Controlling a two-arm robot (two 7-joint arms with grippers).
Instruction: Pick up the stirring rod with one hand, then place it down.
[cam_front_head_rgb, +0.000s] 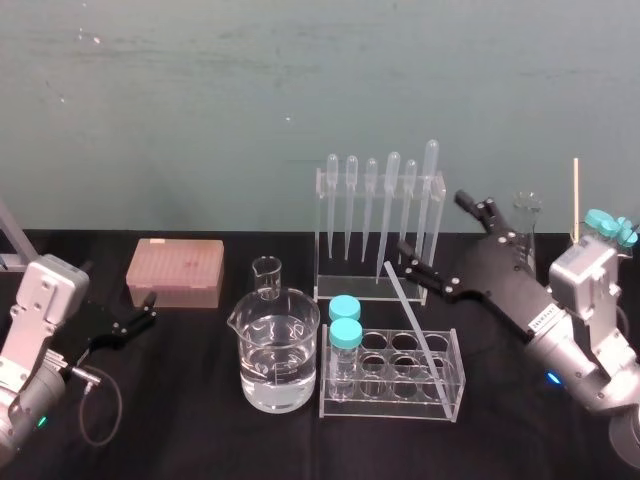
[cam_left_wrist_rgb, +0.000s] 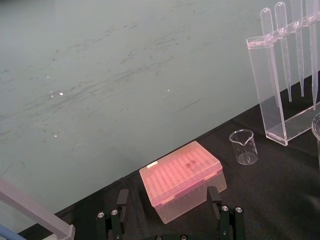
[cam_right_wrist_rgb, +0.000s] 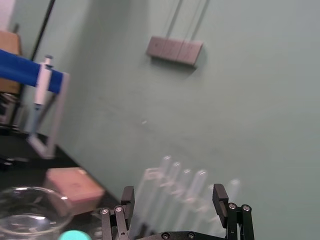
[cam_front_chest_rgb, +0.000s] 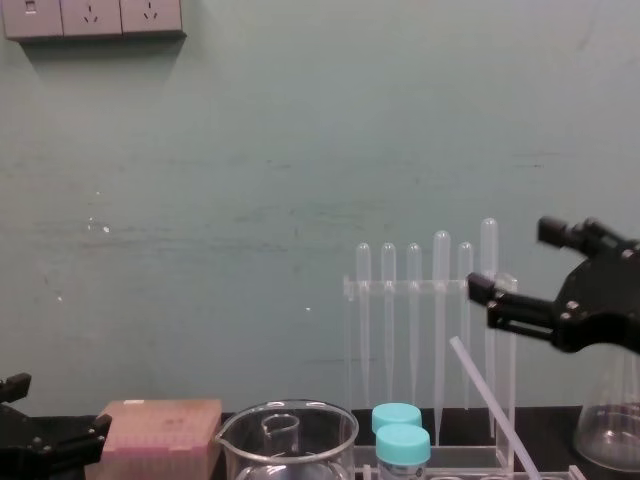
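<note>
Rod: stirring rod (cam_front_head_rgb: 412, 316) leans in the tube rack (cam_front_head_rgb: 455, 392), long axis slanting up toward my right gripper (cam_front_head_rgb: 432, 222) | its top end sits just below that gripper, jaws apart, empty | left gripper (cam_front_head_rgb: 148, 309) also spread, parked well apart | I judge the right arm nearer.

left arm (cam_front_head_rgb: 35, 330) sits low at the robot's left, silver wrist angled inward. left gripper (cam_left_wrist_rgb: 167, 197) is near the surface (cam_front_head_rgb: 180, 430), jaws spread wide, empty. right arm (cam_front_head_rgb: 590, 320) is raised on the right; right gripper (cam_front_head_rgb: 431, 221) is lifted off the surface, pointing inward, jaws wide apart, holding nothing.
</note>
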